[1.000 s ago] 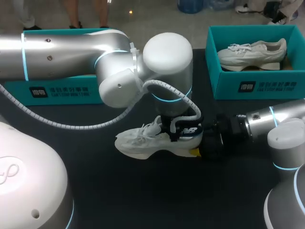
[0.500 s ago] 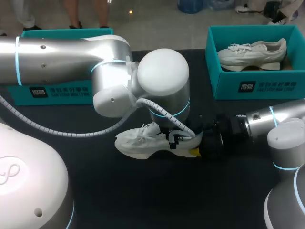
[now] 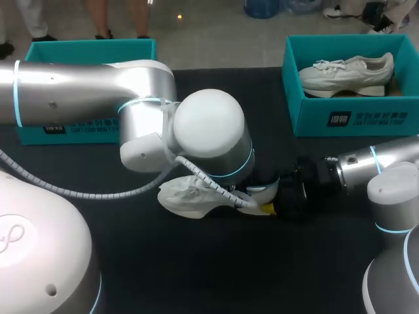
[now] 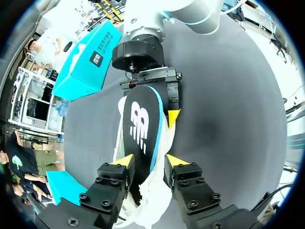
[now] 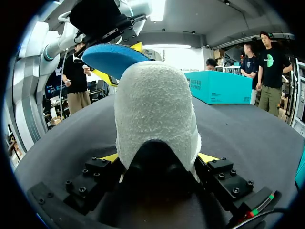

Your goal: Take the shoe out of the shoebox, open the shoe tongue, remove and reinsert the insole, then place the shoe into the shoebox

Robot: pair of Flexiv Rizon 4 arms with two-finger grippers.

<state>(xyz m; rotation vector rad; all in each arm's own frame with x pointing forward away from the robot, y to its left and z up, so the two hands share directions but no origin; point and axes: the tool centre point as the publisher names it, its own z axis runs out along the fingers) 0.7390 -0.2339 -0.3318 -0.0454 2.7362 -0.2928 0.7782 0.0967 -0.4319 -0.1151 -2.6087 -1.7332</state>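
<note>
L end effector (image 4: 148, 161) w/ insole (image 4: 140, 129)

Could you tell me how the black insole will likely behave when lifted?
The thin black insole with blue underside probably flexes: it looks bowed over the white knit shoe. Likely light, since the left gripper pinches one end only.

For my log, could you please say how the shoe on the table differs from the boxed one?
The table shoe lies on the black table, heel clamped by the right gripper; the boxed shoe rests untouched in its teal shoebox. The table shoe's insole sticks out, held by the left gripper; the boxed shoe's doesn't show. Both are white.
</note>
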